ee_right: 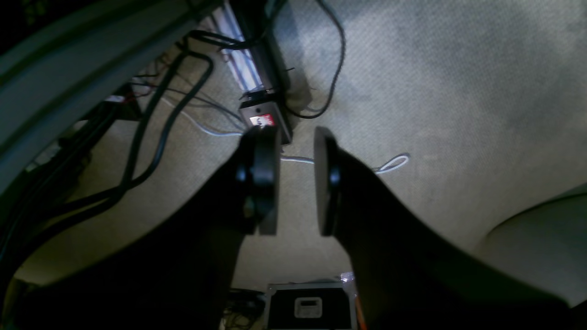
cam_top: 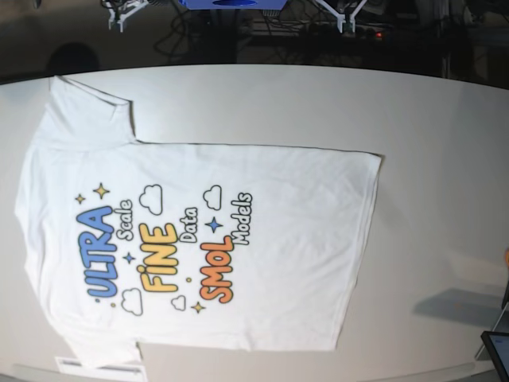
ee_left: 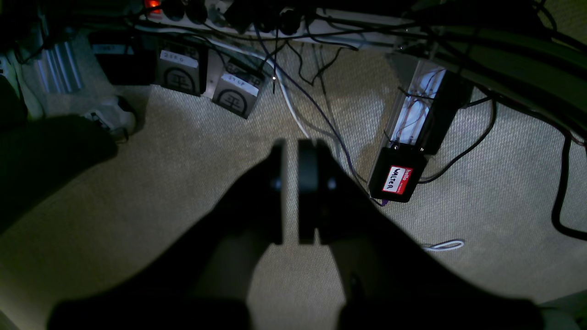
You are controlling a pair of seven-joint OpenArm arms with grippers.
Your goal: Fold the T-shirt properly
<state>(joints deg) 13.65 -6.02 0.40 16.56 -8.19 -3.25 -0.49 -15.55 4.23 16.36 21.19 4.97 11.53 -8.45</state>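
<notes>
The T-shirt (cam_top: pixel 262 263) lies flat on the white table (cam_top: pixel 445 159), print side up, collar end to the left and hem to the right. One sleeve reaches the far left corner. Both grippers show at the top edge of the base view. In the left wrist view my left gripper (ee_left: pixel 290 146) hangs over beige carpet, its jaws nearly together with only a thin slit and nothing in it. In the right wrist view my right gripper (ee_right: pixel 297 133) also hangs over carpet, jaws apart and empty. No cloth shows in either wrist view.
On the carpet lie a black box with a red name tag (ee_left: pixel 397 179), black cables (ee_right: pixel 137 151), a white wire loop (ee_right: pixel 392 162) and a power strip (ee_left: pixel 293 23). A dark case (ee_right: pixel 308 307) sits below the right gripper. A dark device (cam_top: pixel 499 350) pokes in at the table's right edge.
</notes>
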